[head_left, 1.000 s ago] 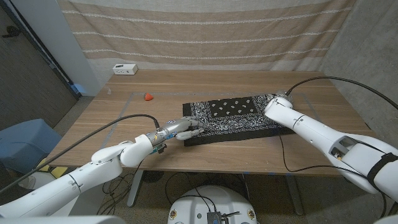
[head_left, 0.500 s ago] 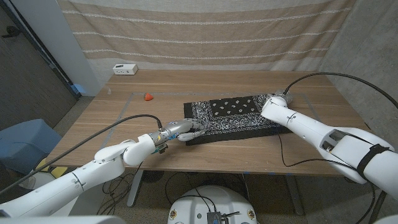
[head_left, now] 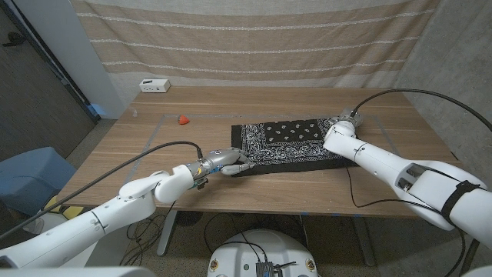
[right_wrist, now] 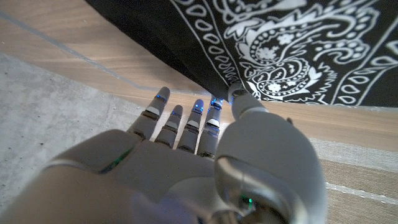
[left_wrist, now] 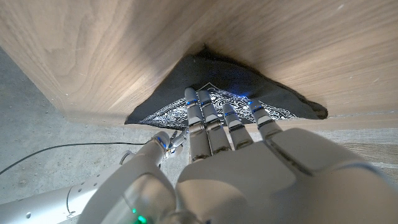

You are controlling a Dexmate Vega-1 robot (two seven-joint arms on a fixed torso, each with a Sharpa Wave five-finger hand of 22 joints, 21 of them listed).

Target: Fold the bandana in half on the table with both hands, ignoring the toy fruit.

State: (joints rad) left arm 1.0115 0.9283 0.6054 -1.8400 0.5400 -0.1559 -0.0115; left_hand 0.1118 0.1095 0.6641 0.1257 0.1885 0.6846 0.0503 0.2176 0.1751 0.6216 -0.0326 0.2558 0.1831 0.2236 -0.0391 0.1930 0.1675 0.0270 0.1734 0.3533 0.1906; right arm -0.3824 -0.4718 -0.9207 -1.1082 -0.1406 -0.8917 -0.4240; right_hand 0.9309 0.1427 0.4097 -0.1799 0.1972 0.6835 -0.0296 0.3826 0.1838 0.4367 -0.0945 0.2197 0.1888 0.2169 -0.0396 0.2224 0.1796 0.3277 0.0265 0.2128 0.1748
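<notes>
Bandana [head_left: 288, 143]: centre-right of the head view, near edge flat.
Left hand [head_left: 234, 164]: you're pinching its lower-left corner.
Right hand [head_left: 338, 132]: grip can't be told.
Progress: folded in half; you've laid it over.

I see wooden table [head_left: 307, 196]; bandana [head_left: 288, 142] folded between my hands, toy fruit [head_left: 184, 119] beyond left hand [head_left: 234, 163], white box [head_left: 154, 85] farther off.

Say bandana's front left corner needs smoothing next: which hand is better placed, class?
Left. The left hand already has its fingers on that corner of the bandana; the right hand sits at the far right corner.
</notes>
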